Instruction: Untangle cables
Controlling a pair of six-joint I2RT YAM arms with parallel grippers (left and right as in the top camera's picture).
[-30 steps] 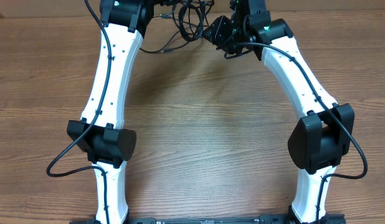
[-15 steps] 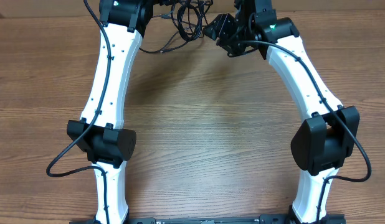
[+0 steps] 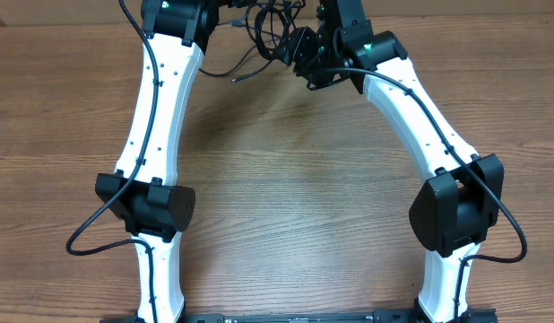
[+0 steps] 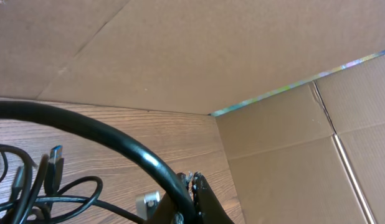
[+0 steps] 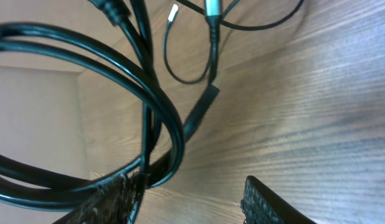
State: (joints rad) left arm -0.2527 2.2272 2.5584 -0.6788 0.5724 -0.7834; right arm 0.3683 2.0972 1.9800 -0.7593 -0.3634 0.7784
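Note:
The cables [image 3: 270, 27] are a tangle of thin black cords hanging from my left gripper near the table's far edge. In the left wrist view my left gripper [image 4: 192, 190] is shut on one thick-looking black cable [image 4: 111, 138] that arcs off to the left. Other loops and a blue-tipped plug [image 4: 55, 163] hang beside it. My right gripper [image 3: 293, 49] sits just right of the tangle. In the right wrist view it [image 5: 189, 200] stands open, with cable loops [image 5: 156, 102] against its left finger [image 5: 111, 199] and bare wood between the fingers.
A cardboard wall [image 4: 273, 68] rises right behind the tangle and bounds the table's far edge. Both white arms [image 3: 156, 108] run down the table's sides, with their own thicker black wires [image 3: 89, 229] hanging beside them. Wooden tabletop [image 3: 286, 179] lies between them.
My right gripper has shifted left, closer to the tangle, and its jaws have spread wider. The left arm and its grip have not moved.

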